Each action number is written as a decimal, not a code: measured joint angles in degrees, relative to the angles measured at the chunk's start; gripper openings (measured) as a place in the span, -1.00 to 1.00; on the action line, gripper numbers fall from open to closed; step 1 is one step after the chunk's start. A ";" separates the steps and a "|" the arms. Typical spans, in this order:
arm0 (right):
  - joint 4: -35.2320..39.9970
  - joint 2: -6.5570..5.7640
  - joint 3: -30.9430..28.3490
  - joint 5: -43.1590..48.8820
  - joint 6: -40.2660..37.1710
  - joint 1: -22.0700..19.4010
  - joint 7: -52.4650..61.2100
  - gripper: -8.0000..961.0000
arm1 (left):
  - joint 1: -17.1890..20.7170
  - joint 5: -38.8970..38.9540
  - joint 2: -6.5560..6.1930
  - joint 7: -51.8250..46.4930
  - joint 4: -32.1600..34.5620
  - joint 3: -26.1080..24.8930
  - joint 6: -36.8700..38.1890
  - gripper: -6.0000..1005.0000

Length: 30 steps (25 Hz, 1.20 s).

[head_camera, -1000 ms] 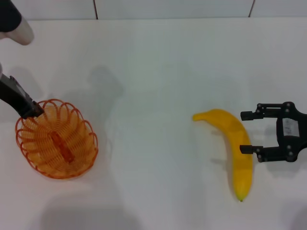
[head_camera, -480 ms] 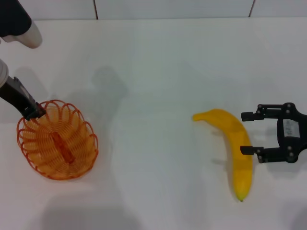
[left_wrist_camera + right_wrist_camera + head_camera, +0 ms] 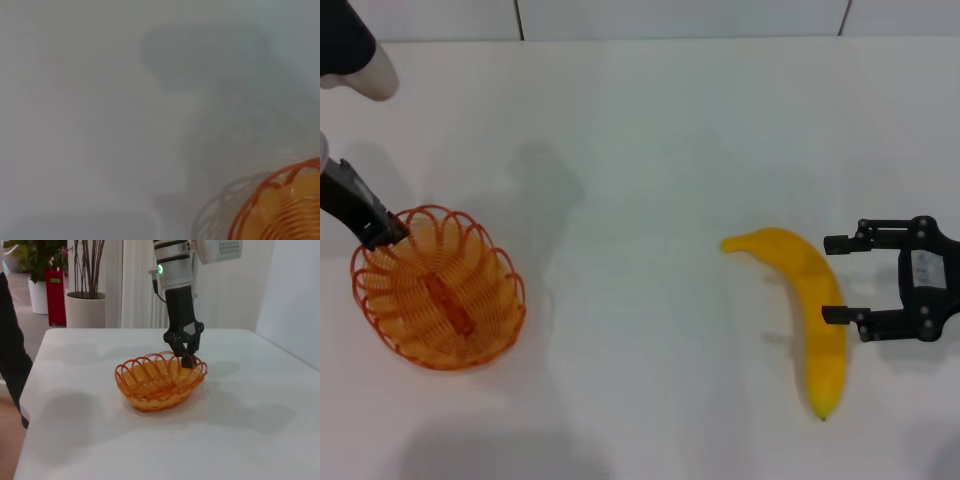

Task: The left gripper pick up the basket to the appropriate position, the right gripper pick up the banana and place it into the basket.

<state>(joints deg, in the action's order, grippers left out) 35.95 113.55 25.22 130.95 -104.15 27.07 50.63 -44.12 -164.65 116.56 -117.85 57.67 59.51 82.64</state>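
On the white worktop (image 3: 650, 150), one left hand (image 3: 382, 232) pinches the far-left rim of the one orange basket (image 3: 437, 300), while one banana (image 3: 805, 308) lies well right, beside the one open right hand (image 3: 834, 278).

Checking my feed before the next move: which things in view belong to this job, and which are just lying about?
Job: basket, its rim pinched by the left gripper; banana, beside the open right gripper.

Lying about: potted plants, red stand, both off the white table.
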 joint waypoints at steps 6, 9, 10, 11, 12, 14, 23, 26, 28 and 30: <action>0.00 -0.05 0.00 0.00 0.00 -0.08 0.00 0.44 | 0.09 0.70 0.00 -0.15 0.68 -0.08 1.68 -0.80; 0.00 -0.06 -0.05 0.00 0.00 -0.19 0.00 0.43 | 0.15 1.29 -0.01 -0.21 1.47 -0.19 3.34 -0.80; 0.00 -0.07 -0.07 0.00 0.00 -0.25 0.00 0.43 | 0.19 1.77 -0.02 -0.23 1.55 -0.26 4.10 -0.80; 0.00 -0.10 -0.09 0.00 0.00 -0.32 0.00 0.43 | 0.27 2.23 -0.02 -0.26 1.77 -0.37 4.79 -0.80; 0.00 -0.12 -0.09 0.00 0.00 -0.38 0.00 0.43 | 0.47 2.75 -0.02 -0.33 2.33 -0.49 5.57 -0.80; 0.00 -0.16 -0.09 0.00 0.00 -0.44 0.00 0.43 | 1.74 4.60 -0.02 -0.53 4.71 -0.72 7.87 -0.80; 0.00 -0.17 -0.47 -0.04 0.00 -0.53 -0.12 0.42 | 8.83 12.59 0.03 -10.73 15.60 -2.52 12.02 -0.85; 0.00 -0.13 -0.99 -0.08 0.00 -0.53 -0.23 0.42 | 8.91 13.60 0.16 -13.96 15.43 -3.30 11.82 -0.87; 0.00 -0.10 -1.10 -0.09 0.00 -0.53 -0.26 0.41 | 9.17 15.34 0.28 -15.81 15.12 -3.42 11.65 -0.87; 0.00 -0.09 -1.12 -0.09 0.02 -0.53 -0.32 0.41 | 9.82 17.79 0.38 -17.65 14.94 -3.16 11.16 -0.87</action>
<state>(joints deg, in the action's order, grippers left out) 35.95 113.46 24.11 130.86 -104.13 26.54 50.30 -34.31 -146.86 116.94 -135.50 72.62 56.35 93.79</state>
